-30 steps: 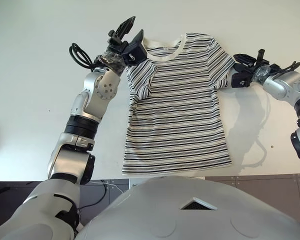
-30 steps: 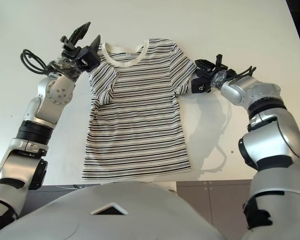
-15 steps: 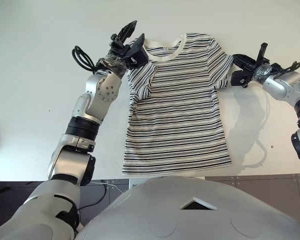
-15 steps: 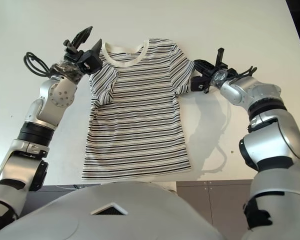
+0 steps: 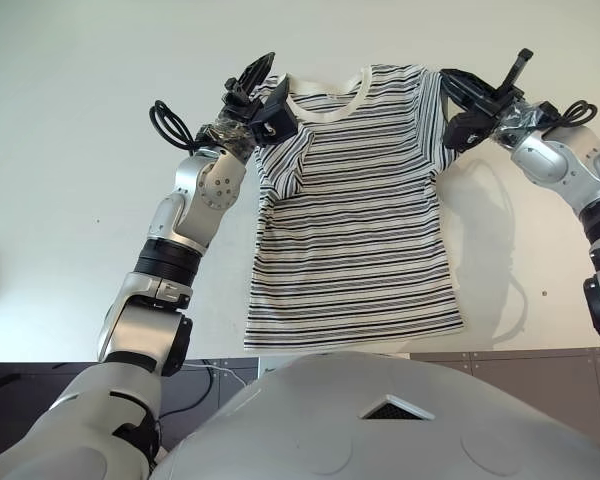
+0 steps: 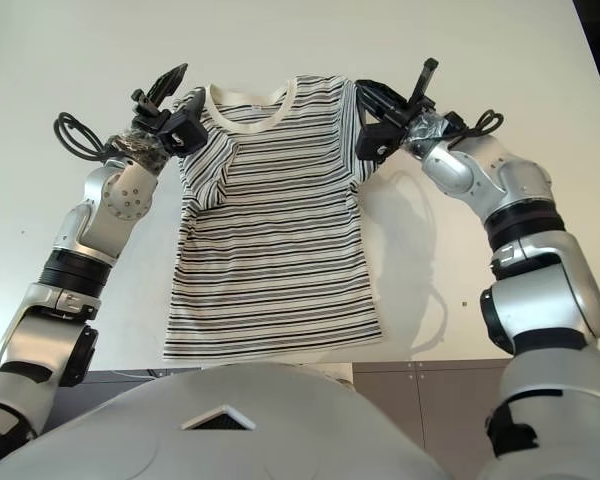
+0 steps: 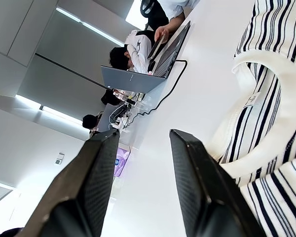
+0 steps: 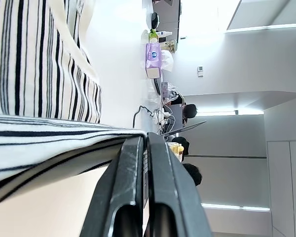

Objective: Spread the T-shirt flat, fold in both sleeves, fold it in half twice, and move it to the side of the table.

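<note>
One T-shirt [image 5: 355, 210], one table [image 5: 70, 130], two end effectors [image 5: 270, 72] [image 5: 458, 90].

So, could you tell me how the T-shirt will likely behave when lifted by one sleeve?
Probably floppy: the sleeve drapes limp from the right gripper's shut fingers. Likely apt to bunch: the T-shirt wrinkles beside the left gripper.
</note>
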Controlling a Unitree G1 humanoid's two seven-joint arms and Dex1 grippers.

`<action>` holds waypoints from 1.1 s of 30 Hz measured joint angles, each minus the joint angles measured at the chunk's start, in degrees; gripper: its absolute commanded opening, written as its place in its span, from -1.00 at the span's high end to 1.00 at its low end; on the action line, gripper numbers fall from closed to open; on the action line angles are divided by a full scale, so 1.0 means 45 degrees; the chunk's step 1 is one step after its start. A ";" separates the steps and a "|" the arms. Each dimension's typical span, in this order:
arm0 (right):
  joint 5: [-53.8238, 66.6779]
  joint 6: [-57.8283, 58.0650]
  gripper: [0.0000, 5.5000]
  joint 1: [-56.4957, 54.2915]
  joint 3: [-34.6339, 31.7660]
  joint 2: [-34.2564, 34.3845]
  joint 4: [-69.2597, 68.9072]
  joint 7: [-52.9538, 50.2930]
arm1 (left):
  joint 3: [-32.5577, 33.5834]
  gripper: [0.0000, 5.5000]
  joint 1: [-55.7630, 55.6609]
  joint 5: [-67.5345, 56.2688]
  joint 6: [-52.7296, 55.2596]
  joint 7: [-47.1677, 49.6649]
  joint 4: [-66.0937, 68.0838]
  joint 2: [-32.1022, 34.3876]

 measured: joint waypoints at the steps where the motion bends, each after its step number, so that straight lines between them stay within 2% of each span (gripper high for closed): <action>1: 0.0049 0.0144 0.96 0.0040 -0.0035 0.0091 -0.0184 0.0158 | 0.0000 0.31 0.0000 0.0000 0.0002 0.0002 0.0002 0.0001; 8: -0.0077 0.1450 0.96 0.0057 0.0190 0.1988 -0.0458 0.1232 | -0.0073 0.31 -0.0002 0.0118 0.0015 0.0242 0.0231 -0.0013; 16: 0.0111 0.2087 0.44 -0.0023 0.0425 0.3102 0.0231 0.2251 | -0.0105 0.31 -0.0003 0.0123 0.0014 0.0352 0.0620 -0.0012; 18: 0.1013 0.2051 0.28 0.0112 -0.0338 0.2956 -0.0728 0.2555 | -0.0109 0.31 -0.0011 0.0126 -0.0024 0.0381 0.0666 0.0039; 20: 0.2282 0.2143 0.16 0.0379 -0.1564 0.2092 -0.2142 0.3091 | -0.0035 0.31 0.0121 0.0098 -0.0246 0.0324 0.0584 0.0493; 23: 0.4072 0.2529 -0.03 0.1856 -0.3528 -0.0099 -0.4597 0.4442 | 0.0566 0.31 0.1867 -0.0513 -0.1092 -0.0580 -0.0333 0.2360; 24: 0.4613 0.2708 -0.10 0.2857 -0.4008 -0.0757 -0.5581 0.5010 | 0.0823 0.31 0.2695 -0.0809 -0.1454 -0.1065 -0.0788 0.3090; 27: 0.5307 0.3052 -0.10 0.6212 -0.4653 -0.2171 -0.8320 0.6367 | 0.1265 0.31 0.4756 -0.1970 -0.2246 -0.2482 -0.2209 0.4516; 28: 0.5359 0.2894 -0.11 0.7342 -0.4685 -0.2588 -0.9057 0.6701 | 0.1272 0.24 0.5387 -0.2307 -0.2589 -0.2982 -0.2738 0.4863; 31: 0.5098 0.1291 -0.11 1.2404 -0.4747 -0.4427 -1.1376 0.7697 | 0.1167 0.11 0.8095 -0.3896 -0.4196 -0.5131 -0.4316 0.6761; 33: 0.4639 -0.0136 -0.11 1.4602 -0.5277 -0.5185 -1.2247 0.7641 | 0.1391 -0.01 0.9079 -0.4681 -0.5102 -0.6339 -0.4633 0.8308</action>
